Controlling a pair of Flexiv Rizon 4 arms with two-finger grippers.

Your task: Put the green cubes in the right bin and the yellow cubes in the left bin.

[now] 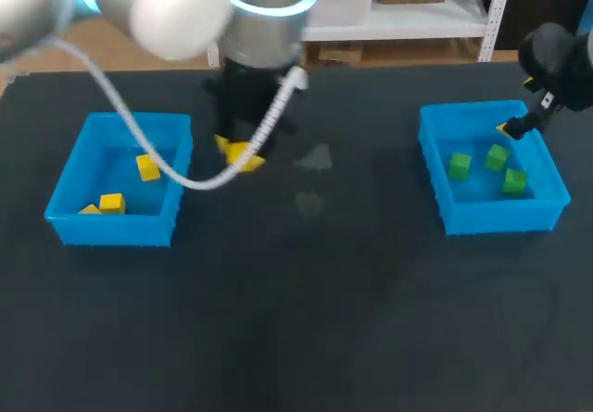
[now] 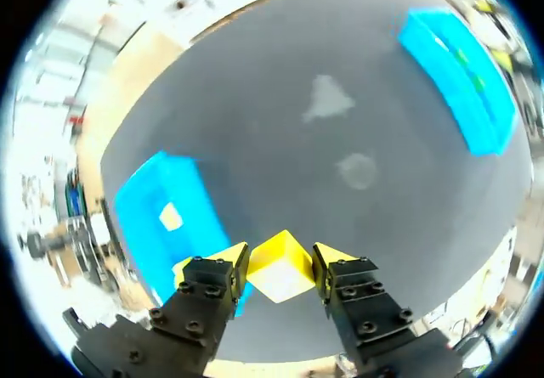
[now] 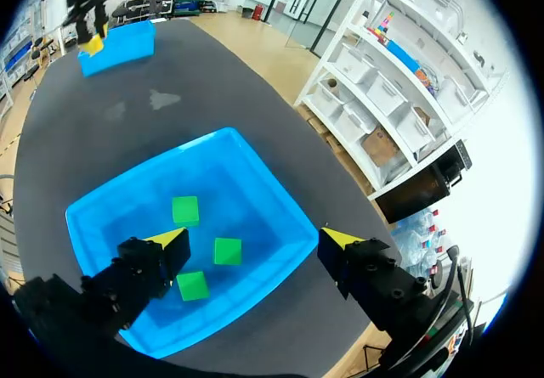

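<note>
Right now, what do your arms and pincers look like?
My left arm is fat, rounded and silvery white, with a glowing blue ring and a white ribbed cable hanging off it. My right arm ends in black. The left pincer and right pincer each have two blocky black fingers dotted with screws, tipped with bright yellow wedges.

Glossy plast. bins (image 1: 434,167), matt tbl (image 1: 324,292), smooth yel. cube (image 2: 280,269)

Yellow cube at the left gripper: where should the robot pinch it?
By two opposite flat sides, coming from above. The yellow cube sits between the left gripper's fingers, which touch it from both sides; flat faces give the tips an even hold.
</note>
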